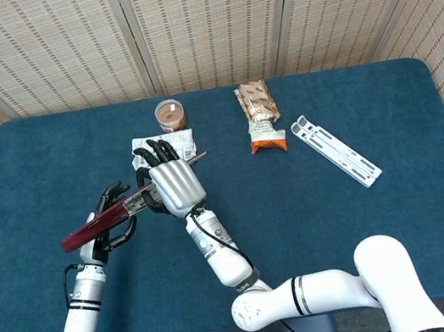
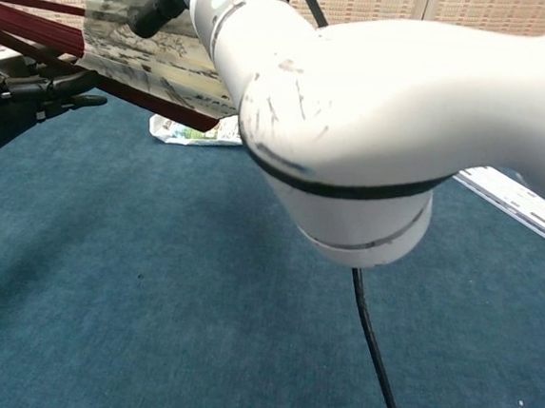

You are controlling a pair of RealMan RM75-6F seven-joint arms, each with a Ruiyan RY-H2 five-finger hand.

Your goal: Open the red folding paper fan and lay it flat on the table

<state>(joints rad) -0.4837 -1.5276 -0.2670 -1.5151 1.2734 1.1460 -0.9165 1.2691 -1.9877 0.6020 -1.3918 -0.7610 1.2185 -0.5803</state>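
The red folding paper fan (image 1: 114, 215) is up off the bench (image 1: 370, 226), held in the air over its left half, nearer the far edge than the near one. Only partly open: the chest view shows a few red ribs (image 2: 40, 26) splayed and a strip of printed paper (image 2: 142, 54) unfolded between them, well short of a full spread. The left hand (image 1: 112, 224) grips the rib end, fingers wrapped around the red sticks. The right hand (image 1: 172, 183) holds the paper end, fingers curled over the far edge of the leaf. So the opening has begun, not finished; the fan wants spreading wider, then lowering flat onto the blue cloth. Beyond it, toward the far edge, lie a crumpled wrapper (image 1: 146, 152), a small cup (image 1: 170, 115), a snack packet (image 1: 258, 112) and a white folding stand (image 1: 335, 150).
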